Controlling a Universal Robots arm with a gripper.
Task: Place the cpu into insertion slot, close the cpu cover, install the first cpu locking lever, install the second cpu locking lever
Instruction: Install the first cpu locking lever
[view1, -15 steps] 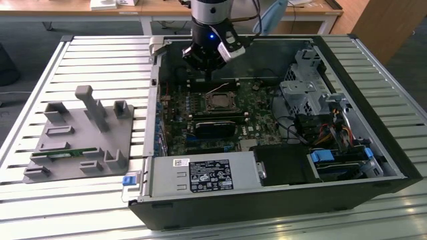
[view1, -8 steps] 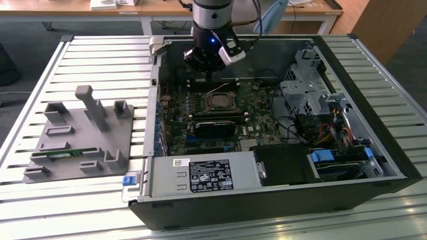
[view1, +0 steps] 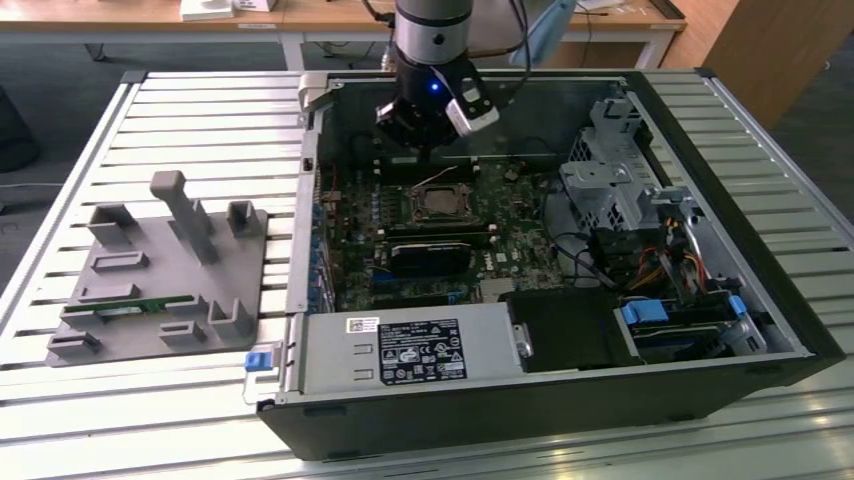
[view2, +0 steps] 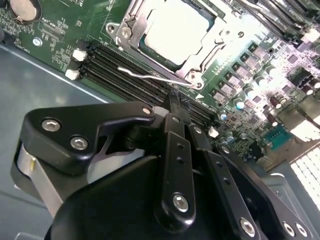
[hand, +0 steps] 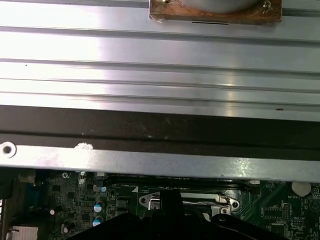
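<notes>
We see the cpu (view2: 175, 32) seated under the closed cpu cover (view2: 131, 34) — one lever (view2: 155, 76) lies beside it. The gripper (view2: 175, 107) hovers just beside the socket — its jaws are shut.

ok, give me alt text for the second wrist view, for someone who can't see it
A silvery cpu sits in its socket with the cpu cover closed around it and a thin wire lever lying along one edge. The black gripper hangs just above a green motherboard.

open case top, memory slots crowding socket
</notes>
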